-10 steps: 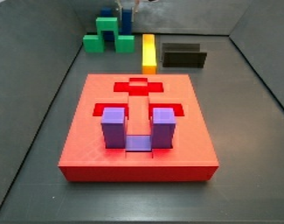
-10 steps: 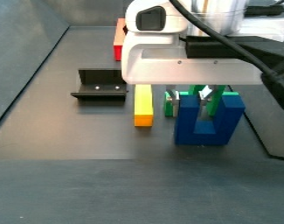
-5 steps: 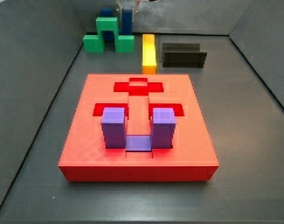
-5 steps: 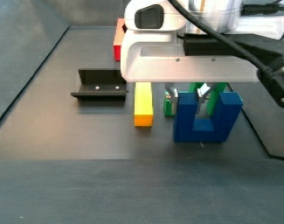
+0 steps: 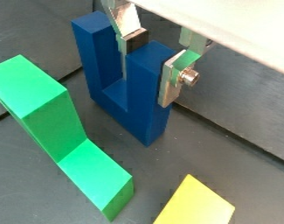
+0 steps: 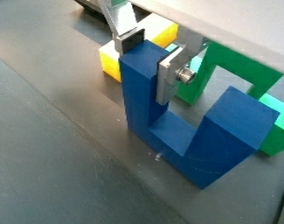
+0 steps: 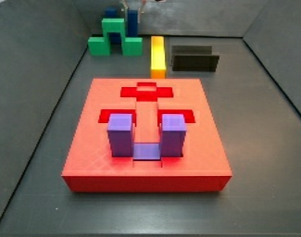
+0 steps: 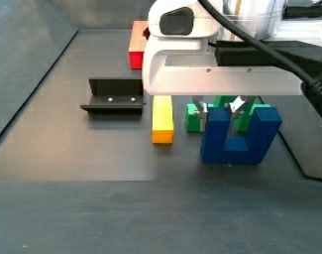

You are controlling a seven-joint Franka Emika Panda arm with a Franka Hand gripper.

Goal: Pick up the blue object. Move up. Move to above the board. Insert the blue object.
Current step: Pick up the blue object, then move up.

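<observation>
The blue object (image 5: 103,52) (image 6: 225,131) is a dark blue U-shaped block standing on the floor with its prongs up. My gripper (image 5: 152,63) (image 6: 148,63) straddles one prong and is shut on it, both fingers (image 5: 173,79) pressed against its sides. In a side view the gripper (image 8: 227,107) hangs under the white hand over the blue object (image 8: 239,134). The red board (image 7: 146,130) lies nearer the camera in a side view, with a purple U-shaped block (image 7: 146,136) seated in one cut-out. Only the board's end (image 8: 134,42) shows behind the hand.
A green stepped block (image 5: 57,131) (image 7: 109,42) stands right beside the blue object. A yellow bar (image 8: 162,117) (image 7: 157,54) lies between it and the dark fixture (image 8: 113,96) (image 7: 194,58). Grey side walls bound the floor.
The hand and the blue object have shifted slightly sideways in a side view, and the fingers have stayed tight against the prong. The board and the other blocks are unmoved.
</observation>
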